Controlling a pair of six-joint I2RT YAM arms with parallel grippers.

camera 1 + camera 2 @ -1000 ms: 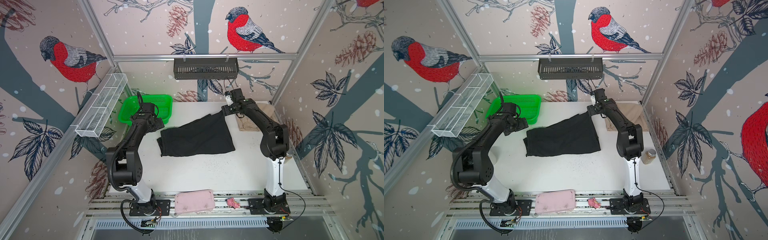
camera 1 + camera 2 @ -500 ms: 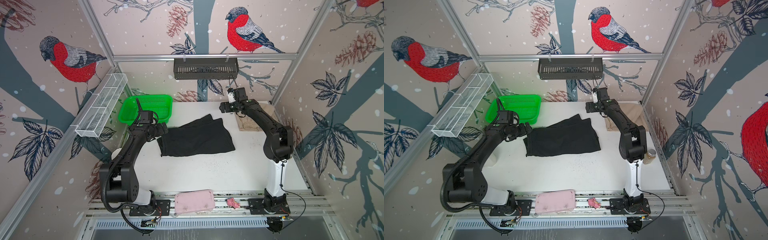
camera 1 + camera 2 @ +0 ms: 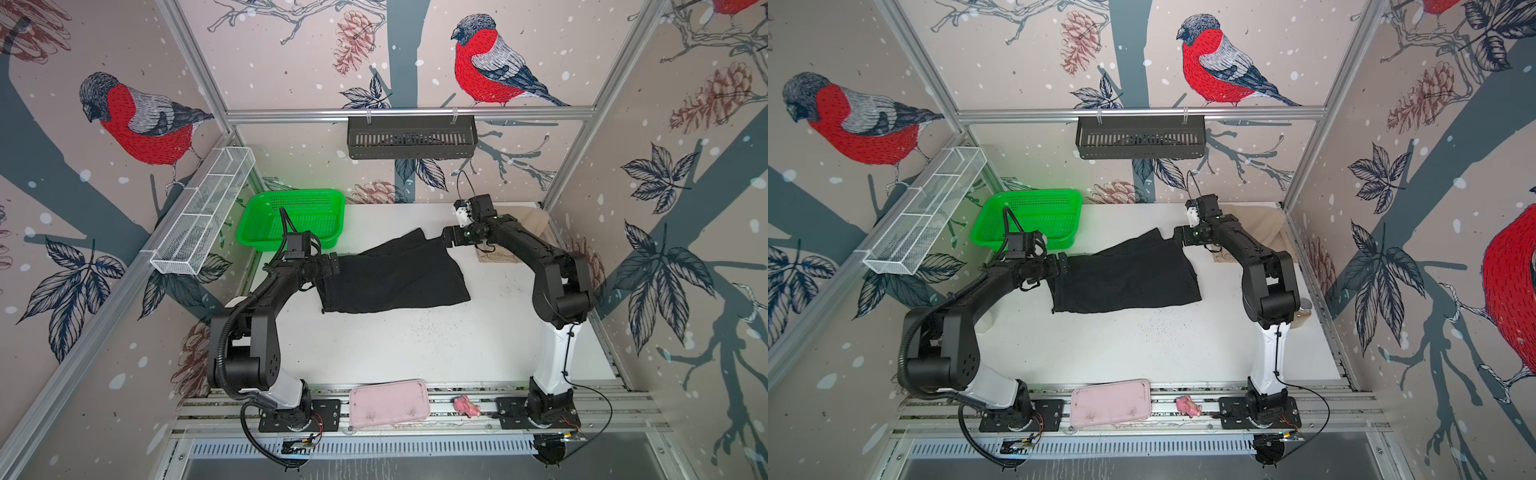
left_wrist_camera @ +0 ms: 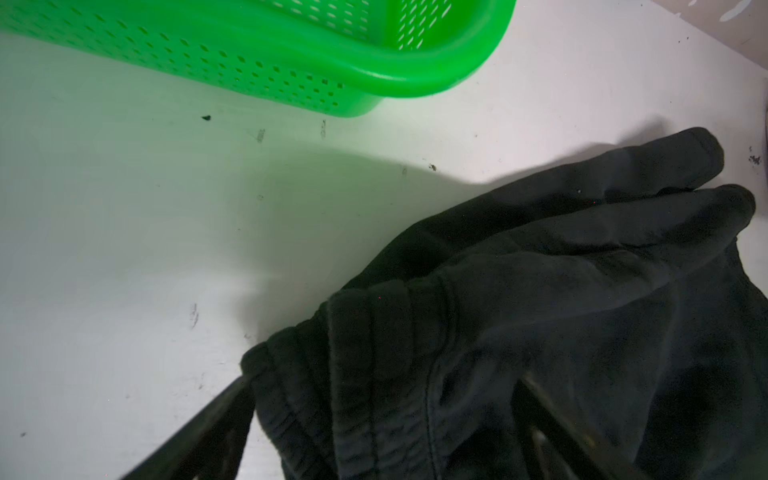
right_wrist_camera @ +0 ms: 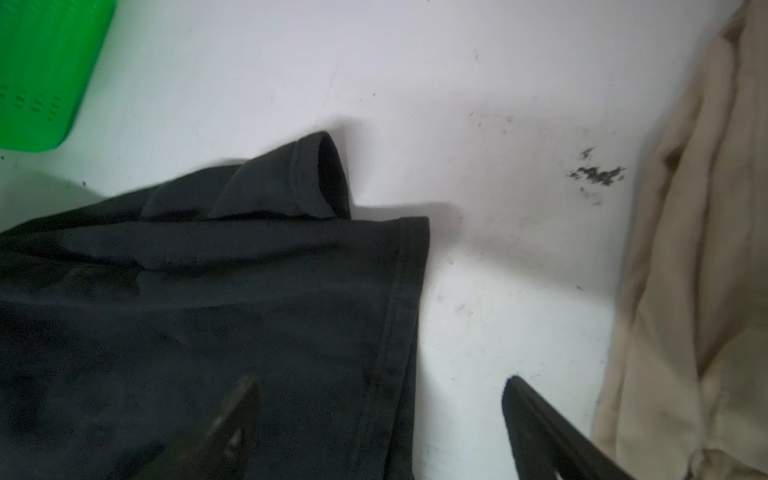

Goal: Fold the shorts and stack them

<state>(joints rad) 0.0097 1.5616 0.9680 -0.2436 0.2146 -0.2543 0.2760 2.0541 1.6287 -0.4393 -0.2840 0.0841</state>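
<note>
We see the black shorts at frame centre on the table; left end effector and right end effector both gape wide, gripping nothing.

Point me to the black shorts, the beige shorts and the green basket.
black shorts [image 3: 395,278]: top view, middle of the folded cloth.
beige shorts [image 5: 681,316]: right wrist view, bare cloth beside the open jaw.
green basket [image 3: 291,194]: top view, far rim.
</note>
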